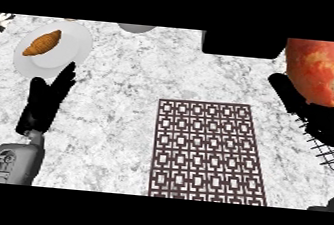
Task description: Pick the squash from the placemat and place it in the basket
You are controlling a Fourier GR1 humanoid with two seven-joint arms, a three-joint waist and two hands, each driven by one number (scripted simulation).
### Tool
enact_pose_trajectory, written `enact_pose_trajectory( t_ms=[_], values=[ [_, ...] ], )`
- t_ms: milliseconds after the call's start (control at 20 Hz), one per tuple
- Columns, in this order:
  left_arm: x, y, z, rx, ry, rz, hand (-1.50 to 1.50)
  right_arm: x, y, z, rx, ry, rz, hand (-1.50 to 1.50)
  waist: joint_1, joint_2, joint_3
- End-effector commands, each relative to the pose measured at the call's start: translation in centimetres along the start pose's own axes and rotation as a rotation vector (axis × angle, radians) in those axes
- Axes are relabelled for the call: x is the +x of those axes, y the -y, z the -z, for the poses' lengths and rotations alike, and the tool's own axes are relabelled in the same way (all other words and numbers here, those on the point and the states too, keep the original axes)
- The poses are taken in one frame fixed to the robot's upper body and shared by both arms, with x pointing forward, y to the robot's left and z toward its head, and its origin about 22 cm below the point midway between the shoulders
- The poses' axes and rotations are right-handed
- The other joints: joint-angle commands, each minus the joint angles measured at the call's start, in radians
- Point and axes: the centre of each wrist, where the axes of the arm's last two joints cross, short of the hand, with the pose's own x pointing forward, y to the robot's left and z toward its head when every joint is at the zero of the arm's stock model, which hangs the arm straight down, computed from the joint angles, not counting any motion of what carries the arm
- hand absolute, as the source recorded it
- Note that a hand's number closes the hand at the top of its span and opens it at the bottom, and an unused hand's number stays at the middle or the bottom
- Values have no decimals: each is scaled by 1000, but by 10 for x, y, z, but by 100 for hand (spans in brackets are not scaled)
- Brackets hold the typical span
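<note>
Head view, looking steeply down at a pale marbled counter (126, 111). A dark patterned placemat (207, 150) lies at the middle, with nothing on it. The squash (323, 70), orange-red with paler blotches, fills the upper right corner, lifted close to the camera. The right hand (294, 95) shows as black fingers curled against its lower left side, gripping it. Just below hangs the dark wire mesh of the basket (333, 154) (only a corner of it shows at the right edge), so the squash appears to sit above or beside it; which, I cannot tell.

At the left, the left hand (46, 101) rests open, fingers straight, pointing toward a white plate (68, 50) holding a croissant (42, 43).

The squash looks heavy, hard and smooth-skinned, likely slippery. It is probably best held around its broad middle, with fingers wrapped well underneath.
</note>
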Motion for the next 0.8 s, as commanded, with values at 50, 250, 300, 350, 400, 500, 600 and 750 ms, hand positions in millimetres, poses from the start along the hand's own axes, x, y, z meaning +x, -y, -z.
enact_pose_trajectory(
  t_ms=[50, 250, 300, 350, 400, 500, 600, 750],
  values=[
    [-7, 1, 0, 5, -15, -17, 0, -2, 38, 25, -2, -165, -295, 150, -9, 3, -1],
    [-4, -9, 0, 10, 4, 2, 0, -36, 48, 43, 34, -251, -476, 150, 4, 9, 1],
    [3, -1, -6, -2, 7, 19, 0, -44, 68, 42, 32, -279, -468, 150, 1, 4, 2],
    [3, -4, 4, -7, -5, -3, 0, -43, 52, 48, 29, -297, -466, 150, 2, 8, 1],
    [-7, 17, -1, 8, 22, -9, 0, -59, 64, 54, 37, -314, -459, 150, 4, 10, 1],
    [2, 8, 9, -24, 17, -1, 0, -69, 81, 68, 19, -328, -508, 150, 12, 13, 1],
    [-14, 3, 2, -6, 7, 3, 0, -98, 99, 60, -6, -337, -521, 150, 9, 12, 2],
    [-7, -2, -1, -3, 14, -3, 0, -134, 102, 64, 3, -335, -515, 150, 13, 10, 2]
  ],
)
